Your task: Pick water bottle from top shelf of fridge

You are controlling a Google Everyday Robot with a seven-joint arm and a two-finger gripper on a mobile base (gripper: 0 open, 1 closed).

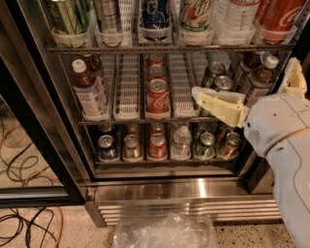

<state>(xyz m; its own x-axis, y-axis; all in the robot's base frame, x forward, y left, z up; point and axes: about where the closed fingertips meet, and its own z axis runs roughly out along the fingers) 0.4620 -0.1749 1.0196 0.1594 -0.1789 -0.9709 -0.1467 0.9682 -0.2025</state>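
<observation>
The fridge (160, 191) stands open, its stainless base at the bottom of the camera view. On the top shelf (169, 48) a clear water bottle (236, 14) with a pale label stands between a green-labelled can and a red cola can (278, 14); its cap is cut off by the frame edge. My cream gripper (215, 102) hangs in front of the middle rack at the right, below the water bottle and apart from it, pointing left toward the cans. Nothing shows in its grasp.
The middle rack holds brown tea bottles (89, 89), a row of cola cans (157, 94) and green cans (215, 77). The bottom rack carries several cans. A black door frame (34, 121) runs down the left. Cables (24, 223) and crumpled clear plastic (164, 232) lie on the floor.
</observation>
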